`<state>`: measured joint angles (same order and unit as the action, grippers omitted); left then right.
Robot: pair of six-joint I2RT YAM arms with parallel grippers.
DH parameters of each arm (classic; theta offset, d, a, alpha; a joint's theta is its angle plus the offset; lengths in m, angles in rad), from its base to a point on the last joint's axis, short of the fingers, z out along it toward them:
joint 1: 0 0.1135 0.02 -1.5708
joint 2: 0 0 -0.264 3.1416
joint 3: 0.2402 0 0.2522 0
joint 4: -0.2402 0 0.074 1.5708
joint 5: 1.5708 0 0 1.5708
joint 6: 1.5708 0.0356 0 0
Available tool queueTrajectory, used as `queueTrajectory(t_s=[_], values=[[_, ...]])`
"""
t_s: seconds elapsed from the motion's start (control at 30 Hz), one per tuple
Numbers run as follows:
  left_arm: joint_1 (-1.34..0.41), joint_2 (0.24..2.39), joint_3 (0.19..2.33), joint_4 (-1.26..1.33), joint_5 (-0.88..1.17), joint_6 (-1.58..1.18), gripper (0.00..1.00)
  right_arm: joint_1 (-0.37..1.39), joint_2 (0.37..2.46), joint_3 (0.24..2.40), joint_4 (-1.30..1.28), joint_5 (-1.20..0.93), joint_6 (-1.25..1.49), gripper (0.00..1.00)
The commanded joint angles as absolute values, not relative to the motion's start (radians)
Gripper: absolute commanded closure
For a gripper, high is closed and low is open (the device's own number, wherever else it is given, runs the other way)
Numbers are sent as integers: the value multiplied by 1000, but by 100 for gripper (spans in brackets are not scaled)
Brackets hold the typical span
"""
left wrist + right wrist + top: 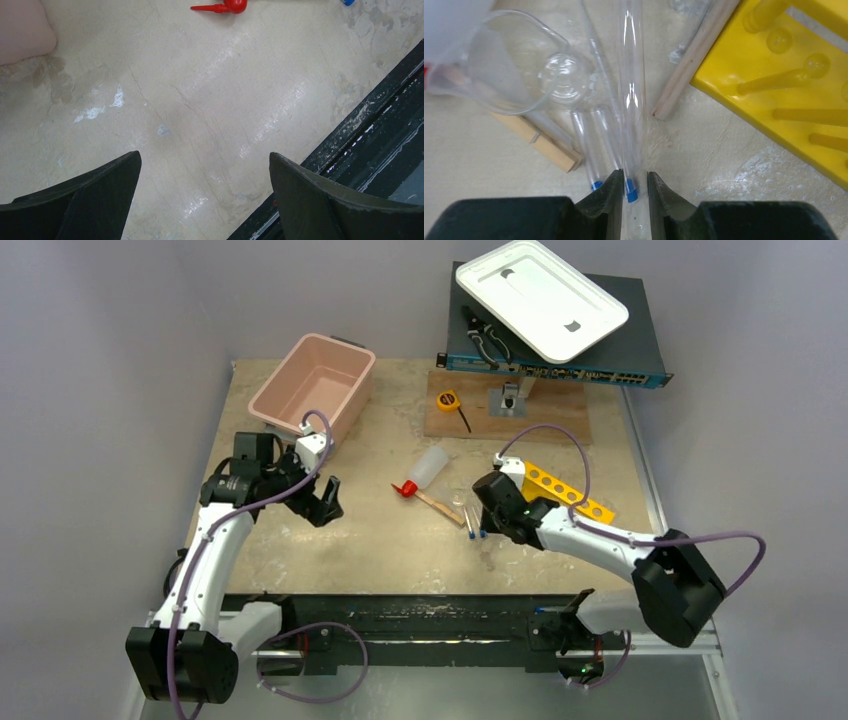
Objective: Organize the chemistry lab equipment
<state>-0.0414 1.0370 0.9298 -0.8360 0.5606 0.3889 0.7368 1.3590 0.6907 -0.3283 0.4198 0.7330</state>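
Observation:
My right gripper [484, 518] [631, 174] is shut on a thin clear tube [631, 75] that runs away between its jaws. Two more clear tubes with blue tips [589, 150] lie just left of it on the table. Slim wooden sticks [694, 55] lie between the tubes and the yellow holed rack [565, 490] [784, 90]. The squeeze bottle [428, 468] lies on its side with its red nozzle [405, 489] [222, 7] toward the left. My left gripper [325, 502] [205, 157] is open and empty over bare table, left of the bottle.
A clear glass beaker [524, 65] and a wooden clip [541, 142] lie left of the tubes. A pink bin [312, 383] stands at the back left. A tape measure [447, 399], pliers [487, 338] and a white tray [540, 298] are at the back.

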Motion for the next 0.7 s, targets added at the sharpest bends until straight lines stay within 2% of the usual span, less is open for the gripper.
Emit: queueTrajectory(t_s=[0.0, 0.13, 0.47, 0.57, 0.67], values=[[-37, 1010, 981, -830, 622, 382, 0, 735, 1242, 722, -275, 354, 609, 97], [-37, 1006, 990, -822, 672, 332, 0, 735, 1147, 737, -278, 295, 553, 100], [-37, 995, 1011, -706, 920, 104, 0, 772, 1010, 785, -257, 187, 526, 100], [-39, 998, 1002, -586, 1018, -33, 0, 795, 1003, 821, -211, 135, 537, 100], [-51, 1011, 989, -409, 1004, -231, 0, 833, 1023, 870, -170, 122, 562, 100]])
